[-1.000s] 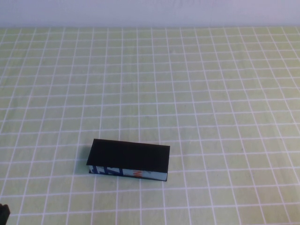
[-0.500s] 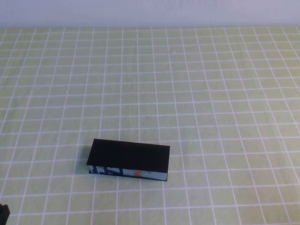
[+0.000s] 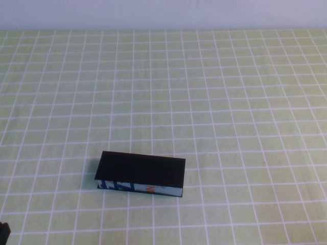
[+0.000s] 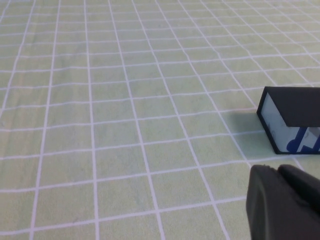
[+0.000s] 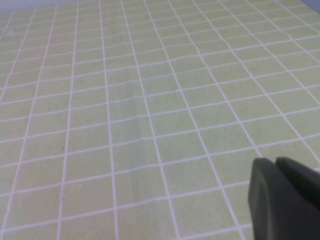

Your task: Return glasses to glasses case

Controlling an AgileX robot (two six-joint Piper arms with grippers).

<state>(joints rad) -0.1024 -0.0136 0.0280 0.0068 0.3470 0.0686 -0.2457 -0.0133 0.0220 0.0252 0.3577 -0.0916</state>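
Observation:
The glasses case [image 3: 140, 169] lies shut on the green checked cloth, near the front left of centre, its black lid on top and its light blue printed side facing me. One end of it also shows in the left wrist view [image 4: 295, 117]. The glasses are out of view. My left gripper [image 4: 279, 172] is low over the cloth a short way from that end of the case, fingers together, holding nothing; a bit of it shows at the front left corner of the high view [image 3: 3, 232]. My right gripper [image 5: 275, 164] is over bare cloth, fingers together and empty.
The green cloth with white grid lines [image 3: 230, 102] covers the whole table. A pale wall [image 3: 163, 13] runs along its far edge.

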